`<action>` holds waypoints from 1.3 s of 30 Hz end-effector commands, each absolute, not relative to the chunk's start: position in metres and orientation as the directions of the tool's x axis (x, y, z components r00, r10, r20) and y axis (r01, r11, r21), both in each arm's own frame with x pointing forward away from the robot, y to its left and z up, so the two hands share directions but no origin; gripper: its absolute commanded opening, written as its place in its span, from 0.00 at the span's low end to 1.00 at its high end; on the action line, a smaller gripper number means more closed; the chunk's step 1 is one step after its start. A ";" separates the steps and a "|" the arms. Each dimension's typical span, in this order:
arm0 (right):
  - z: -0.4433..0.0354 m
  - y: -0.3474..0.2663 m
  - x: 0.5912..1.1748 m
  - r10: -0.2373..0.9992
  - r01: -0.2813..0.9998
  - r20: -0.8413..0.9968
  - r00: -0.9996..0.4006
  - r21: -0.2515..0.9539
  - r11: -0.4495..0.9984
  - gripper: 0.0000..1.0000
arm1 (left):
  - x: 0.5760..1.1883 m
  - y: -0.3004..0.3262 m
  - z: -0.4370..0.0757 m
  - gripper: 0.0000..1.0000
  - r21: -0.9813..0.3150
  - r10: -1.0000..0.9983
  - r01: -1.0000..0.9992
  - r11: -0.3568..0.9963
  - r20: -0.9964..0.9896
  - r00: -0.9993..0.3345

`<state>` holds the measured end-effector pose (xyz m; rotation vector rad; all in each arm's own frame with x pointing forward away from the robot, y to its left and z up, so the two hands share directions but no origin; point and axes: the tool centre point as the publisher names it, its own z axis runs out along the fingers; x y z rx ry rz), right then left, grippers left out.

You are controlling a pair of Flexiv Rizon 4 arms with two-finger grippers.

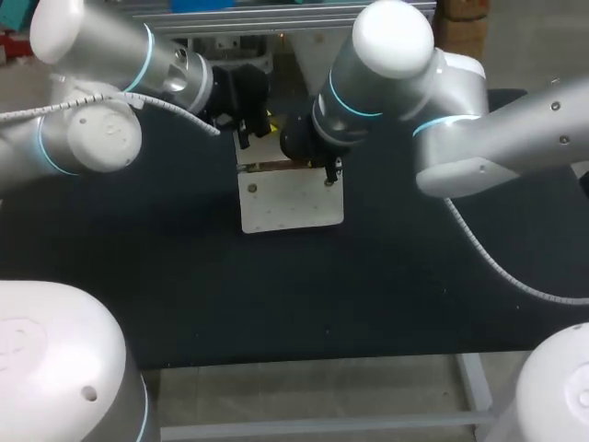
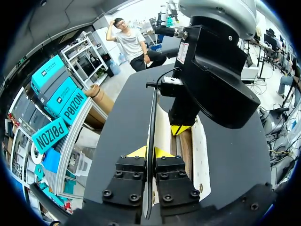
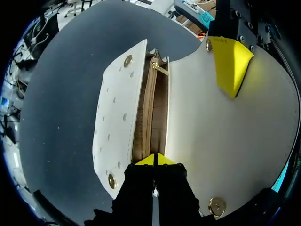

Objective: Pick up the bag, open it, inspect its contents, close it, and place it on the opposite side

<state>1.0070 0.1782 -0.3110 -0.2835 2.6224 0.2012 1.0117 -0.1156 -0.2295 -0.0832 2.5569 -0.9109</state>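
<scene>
Bag: white bag [image 1: 291, 204] lies on the black table [image 1: 184, 285], near the middle, under both grippers.
Flap: the flap [image 3: 230, 141] is lifted away from the front panel [image 3: 117, 117], so the mouth stands open.
Inside: tan lining [image 3: 159, 113] shows between panel and flap. No contents can be made out.
Left gripper: the left gripper [image 2: 148, 153] is clamped on the flap's edge, one finger on each face, holding it upright.
Right gripper: the right gripper [image 3: 154, 160] has its fingers together at the near end of the mouth. Whether they pinch a lip of the lining is unclear.
Step in hand: likely the inspection, with the bag opened and its inside exposed to the right wrist view.
Done so far, as judged: the opening. Closing and placing are not yet done.
Next move: probably the right gripper pulls the mouth open wider. To close, the right gripper must clear the mouth, then the left lowers the flap onto the front panel.
Care needed: the snaps [image 3: 127, 60] on the panel have to meet those on the flap, so the flap should come down square, not skewed.
After that: a firm grip on the closed bag for the carry across. Which side counts as opposite cannot be told from here.
</scene>
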 end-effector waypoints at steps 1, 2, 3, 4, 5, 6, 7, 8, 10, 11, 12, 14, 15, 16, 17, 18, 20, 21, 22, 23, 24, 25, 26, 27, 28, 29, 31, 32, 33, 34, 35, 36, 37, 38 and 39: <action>-0.314 0.180 1.000 -0.169 -0.235 -0.485 -0.858 0.080 0.969 0.00 | 1.012 -0.116 -0.231 0.00 -0.625 -0.211 0.073 0.777 -0.369 -0.905; -0.315 0.181 0.999 -0.171 -0.237 -0.483 -0.859 0.078 0.968 0.00 | 1.012 -0.115 -0.231 0.00 -0.630 -0.218 0.067 0.774 -0.364 -0.906; -0.317 0.181 0.996 -0.175 -0.237 -0.478 -0.860 0.071 0.969 0.00 | 1.013 -0.115 -0.231 0.00 -0.631 -0.226 0.058 0.774 -0.360 -0.905; -0.319 0.181 0.995 -0.176 -0.237 -0.476 -0.861 0.070 0.969 0.00 | 1.014 -0.115 -0.232 0.00 -0.634 -0.232 0.052 0.772 -0.357 -0.905; -0.321 0.181 0.993 -0.178 -0.237 -0.473 -0.863 0.069 0.969 0.00 | 1.014 -0.114 -0.232 0.00 -0.637 -0.235 0.049 0.769 -0.353 -0.906; -0.322 0.181 0.992 -0.179 -0.237 -0.470 -0.864 0.067 0.969 0.00 | 1.015 -0.114 -0.232 0.00 -0.640 -0.241 0.042 0.768 -0.348 -0.906; -0.324 0.180 0.991 -0.179 -0.237 -0.467 -0.866 0.068 0.969 0.00 | 1.016 -0.113 -0.232 0.00 -0.643 -0.246 0.037 0.765 -0.344 -0.906; -0.325 0.180 0.990 -0.180 -0.238 -0.465 -0.867 0.068 0.969 0.00 | 1.016 -0.113 -0.232 0.00 -0.646 -0.252 0.031 0.763 -0.341 -0.906; -0.328 0.179 0.988 -0.179 -0.236 -0.458 -0.871 0.070 0.969 0.00 | 1.017 -0.111 -0.231 0.00 -0.650 -0.260 0.023 0.759 -0.335 -0.906; -0.329 0.179 0.987 -0.178 -0.236 -0.457 -0.871 0.071 0.969 0.00 | 1.017 -0.111 -0.231 0.00 -0.652 -0.260 0.022 0.758 -0.334 -0.906; -0.330 0.178 0.986 -0.177 -0.233 -0.455 -0.873 0.071 0.970 0.00 | 1.017 -0.111 -0.231 0.00 -0.653 -0.261 0.021 0.757 -0.332 -0.906; -0.331 0.177 0.985 -0.173 -0.230 -0.452 -0.875 0.074 0.970 0.00 | 1.018 -0.110 -0.230 0.00 -0.655 -0.265 0.018 0.755 -0.331 -0.906; -0.332 0.177 0.984 -0.173 -0.230 -0.451 -0.876 0.075 0.970 0.00 | 1.017 -0.110 -0.230 0.00 -0.657 -0.268 0.016 0.753 -0.329 -0.905; -0.332 0.177 0.983 -0.172 -0.229 -0.450 -0.876 0.075 0.971 0.00 | 1.017 -0.110 -0.230 0.00 -0.658 -0.274 0.011 0.753 -0.329 -0.904; -0.332 0.176 0.982 -0.171 -0.228 -0.450 -0.876 0.076 0.971 0.00 | 1.017 -0.110 -0.230 0.00 -0.659 -0.275 0.010 0.752 -0.328 -0.904; -0.332 0.176 0.981 -0.171 -0.229 -0.449 -0.877 0.077 0.970 0.00 | 1.017 -0.110 -0.230 0.00 -0.659 -0.277 0.008 0.752 -0.326 -0.904; -0.332 0.176 0.980 -0.173 -0.230 -0.446 -0.878 0.078 0.970 0.00 | 1.018 -0.110 -0.230 0.00 -0.660 -0.278 0.007 0.751 -0.326 -0.904; -0.333 0.176 0.979 -0.174 -0.231 -0.442 -0.880 0.079 0.970 0.00 | 1.018 -0.110 -0.230 0.00 -0.660 -0.278 0.006 0.751 -0.325 -0.904; -0.334 0.176 0.979 -0.174 -0.231 -0.439 -0.881 0.079 0.970 0.00 | 1.018 -0.110 -0.230 0.00 -0.660 -0.279 0.005 0.751 -0.324 -0.904; -0.334 0.176 0.979 -0.174 -0.231 -0.436 -0.883 0.081 0.970 0.00 | 1.018 -0.110 -0.231 0.00 -0.661 -0.280 0.004 0.751 -0.323 -0.904; -0.335 0.176 0.978 -0.176 -0.232 -0.431 -0.885 0.081 0.969 0.00 | 1.017 -0.110 -0.231 0.00 -0.661 -0.281 0.003 0.750 -0.323 -0.904; -0.335 0.176 0.978 -0.178 -0.234 -0.424 -0.888 0.084 0.968 0.00 | 1.017 -0.110 -0.230 0.00 -0.661 -0.280 0.004 0.750 -0.323 -0.904; -0.336 0.176 0.978 -0.179 -0.236 -0.416 -0.892 0.088 0.968 0.00 | 1.017 -0.109 -0.230 0.00 -0.662 -0.279 0.005 0.750 -0.324 -0.904; -0.336 0.176 0.978 -0.182 -0.236 -0.401 -0.898 0.089 0.968 0.00 | 1.016 -0.109 -0.230 0.00 -0.663 -0.275 0.010 0.748 -0.324 -0.905; -0.337 0.175 0.980 -0.183 -0.237 -0.391 -0.902 0.096 0.967 0.00 | 1.015 -0.109 -0.230 0.00 -0.664 -0.270 0.015 0.748 -0.325 -0.906; -0.338 0.175 0.981 -0.181 -0.235 -0.391 -0.902 0.095 0.967 0.00 | 1.014 -0.110 -0.230 0.00 -0.663 -0.268 0.017 0.748 -0.326 -0.906; -0.339 0.175 0.984 -0.186 -0.236 -0.370 -0.910 0.096 0.967 0.00 | 1.013 -0.110 -0.230 0.00 -0.663 -0.261 0.026 0.748 -0.329 -0.908; -0.339 0.175 0.986 -0.186 -0.237 -0.362 -0.914 0.101 0.966 0.00 | 1.012 -0.110 -0.230 0.00 -0.663 -0.259 0.027 0.748 -0.330 -0.908; -0.340 0.175 0.987 -0.192 -0.239 -0.349 -0.917 0.094 0.967 0.00 | 1.012 -0.110 -0.230 0.00 -0.663 -0.257 0.030 0.748 -0.331 -0.908; -0.340 0.176 0.989 -0.194 -0.239 -0.342 -0.920 0.095 0.966 0.00 | 1.011 -0.110 -0.230 0.00 -0.664 -0.254 0.033 0.747 -0.331 -0.909; -0.341 0.176 0.990 -0.197 -0.242 -0.331 -0.923 0.101 0.965 0.00 | 1.010 -0.110 -0.230 0.00 -0.663 -0.252 0.036 0.747 -0.333 -0.909; -0.341 0.177 0.992 -0.204 -0.246 -0.317 -0.926 0.097 0.965 0.00 | 1.009 -0.110 -0.230 0.00 -0.665 -0.246 0.043 0.746 -0.335 -0.909; -0.342 0.177 0.993 -0.206 -0.245 -0.303 -0.930 0.098 0.964 0.00 | 1.008 -0.110 -0.230 0.00 -0.666 -0.242 0.048 0.745 -0.337 -0.910; -0.343 0.177 0.995 -0.212 -0.249 -0.275 -0.938 0.106 0.963 0.00 | 1.007 -0.110 -0.230 0.00 -0.666 -0.241 0.051 0.745 -0.340 -0.909; -0.344 0.178 0.997 -0.220 -0.251 -0.259 -0.941 0.094 0.963 0.00 | 1.006 -0.110 -0.229 0.00 -0.665 -0.240 0.053 0.745 -0.341 -0.909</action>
